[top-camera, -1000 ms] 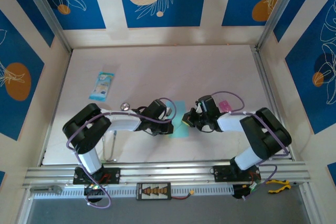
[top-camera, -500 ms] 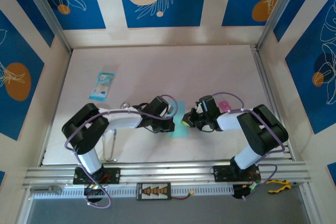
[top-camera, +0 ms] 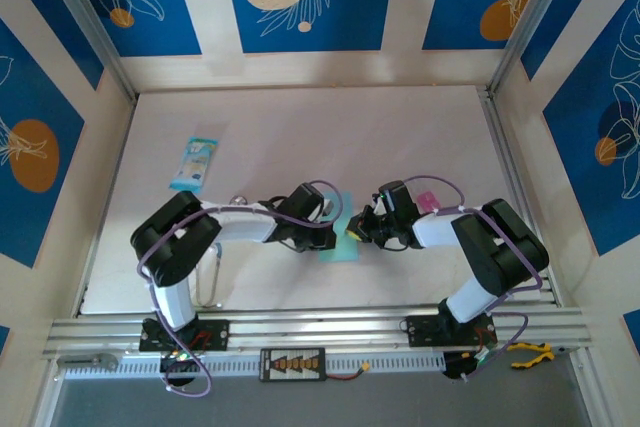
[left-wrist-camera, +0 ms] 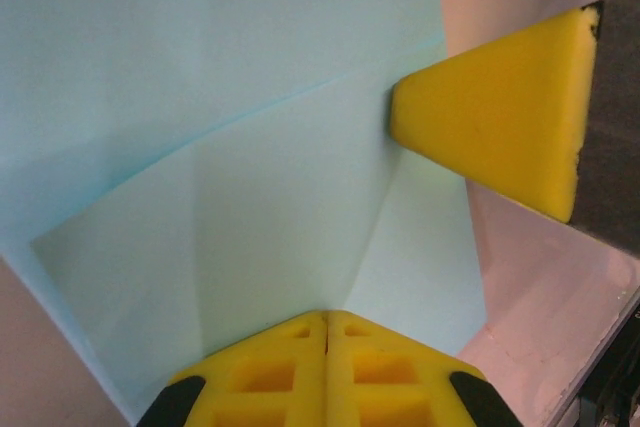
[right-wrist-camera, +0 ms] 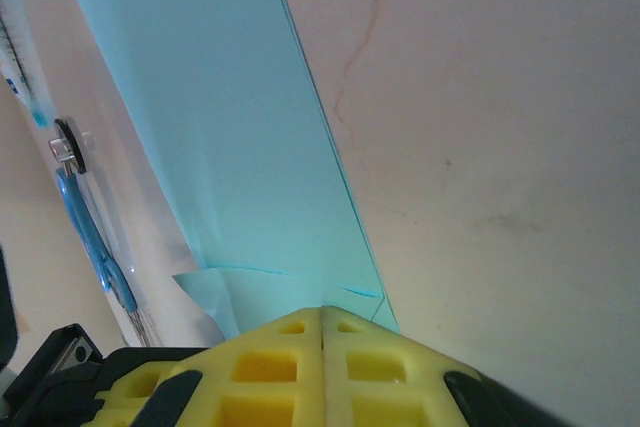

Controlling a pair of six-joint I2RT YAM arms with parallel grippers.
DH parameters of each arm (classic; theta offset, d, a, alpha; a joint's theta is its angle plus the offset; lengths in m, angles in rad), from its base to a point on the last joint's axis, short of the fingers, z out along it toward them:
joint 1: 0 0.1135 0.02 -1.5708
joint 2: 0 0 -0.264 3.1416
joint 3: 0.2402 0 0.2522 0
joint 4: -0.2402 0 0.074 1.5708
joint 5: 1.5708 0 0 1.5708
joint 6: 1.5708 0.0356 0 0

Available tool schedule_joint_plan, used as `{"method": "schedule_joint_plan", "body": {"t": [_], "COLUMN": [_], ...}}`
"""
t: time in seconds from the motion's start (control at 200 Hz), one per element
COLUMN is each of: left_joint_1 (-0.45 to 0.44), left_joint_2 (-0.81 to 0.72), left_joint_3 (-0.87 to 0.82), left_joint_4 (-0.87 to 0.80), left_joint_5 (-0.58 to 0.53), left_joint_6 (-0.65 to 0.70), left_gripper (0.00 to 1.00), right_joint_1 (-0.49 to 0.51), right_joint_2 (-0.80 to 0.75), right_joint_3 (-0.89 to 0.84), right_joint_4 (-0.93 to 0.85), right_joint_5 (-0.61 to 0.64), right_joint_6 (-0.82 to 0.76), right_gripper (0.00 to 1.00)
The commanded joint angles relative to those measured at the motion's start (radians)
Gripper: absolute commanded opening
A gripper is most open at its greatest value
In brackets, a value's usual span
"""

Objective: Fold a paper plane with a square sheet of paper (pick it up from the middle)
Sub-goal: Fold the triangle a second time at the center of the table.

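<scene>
Left claw (left-wrist-camera: 326, 315) has barely moved over the creased light-blue paper sheet (top-camera: 341, 247); right claw (right-wrist-camera: 322, 309) stays put. Both are fully closed, tips touching the paper.

Both arms fold inward from the bottom of the top view, elbows pushed outward. The left tool (top-camera: 326, 230) and right tool (top-camera: 357, 230) meet almost tip to tip just below the frame's centre. Each tool's yellow fingers (left-wrist-camera: 270, 377) are pressed fully together, with no gap at the seam.
</scene>
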Motion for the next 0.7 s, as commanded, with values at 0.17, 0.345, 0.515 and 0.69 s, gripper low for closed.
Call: {"method": "schedule_joint_plan", "body": {"t": [0.17,0.345,0.515,0.69], "left_joint_1": [-0.002,-0.002,-0.002,-0.001], "left_joint_2": [-0.059,-0.122,-0.186,-0.242], "left_joint_3": [-0.090,-0.150,-0.194,-0.143], "left_joint_4": [-0.108,-0.133,-0.150,-0.176], "left_joint_5": [0.004,-0.012,-0.012,-0.017], "left_joint_6": [-0.004,-0.002,0.002,0.036], "left_gripper": [0.06,0.06,0.06,0.06], "right_joint_1": [0.011,0.012,0.011,0.013], "right_joint_2": [0.042,0.034,0.024,0.021], "right_joint_3": [-0.005,-0.007,-0.007,-0.003], "right_joint_4": [-0.105,-0.109,-0.114,-0.120], "right_joint_5": [0.081,0.084,0.087,0.085], "right_joint_6": [0.000,0.000,0.000,0.000], "right_gripper": [0.00,0.00,0.00,0.00]}}
